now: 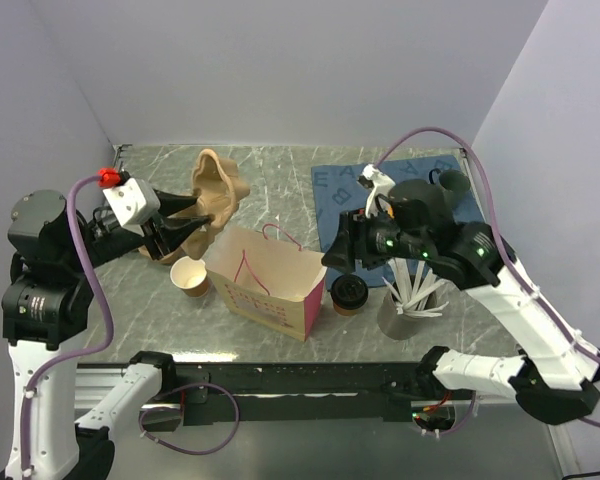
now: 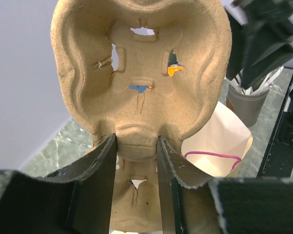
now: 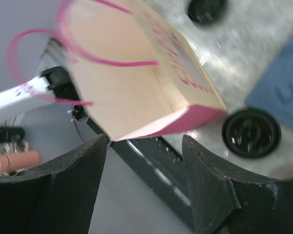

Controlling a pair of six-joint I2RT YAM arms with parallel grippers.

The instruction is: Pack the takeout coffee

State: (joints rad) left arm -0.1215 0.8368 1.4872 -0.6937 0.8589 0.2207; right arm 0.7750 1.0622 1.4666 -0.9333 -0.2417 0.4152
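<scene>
The right wrist view is blurred. Beyond the right tool (image 3: 145, 141) the paper bag (image 3: 136, 73) runs off the top edge; to that tool's right, the takeout coffee (image 3: 251, 132) shows only its lid. The left tool (image 2: 136, 139) hides the lower part of the cup carrier (image 2: 141, 73).

Lab booth: plain walls (image 1: 280, 60) enclosing marble-patterned table (image 1: 280, 190).

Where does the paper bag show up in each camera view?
Top external: paper bag at centre, mouth open.
Left wrist: paper bag lower right, behind the pulp tray.
Right wrist: paper bag upper centre, beyond the right claw.
Shared landmark: its pink handle.
</scene>
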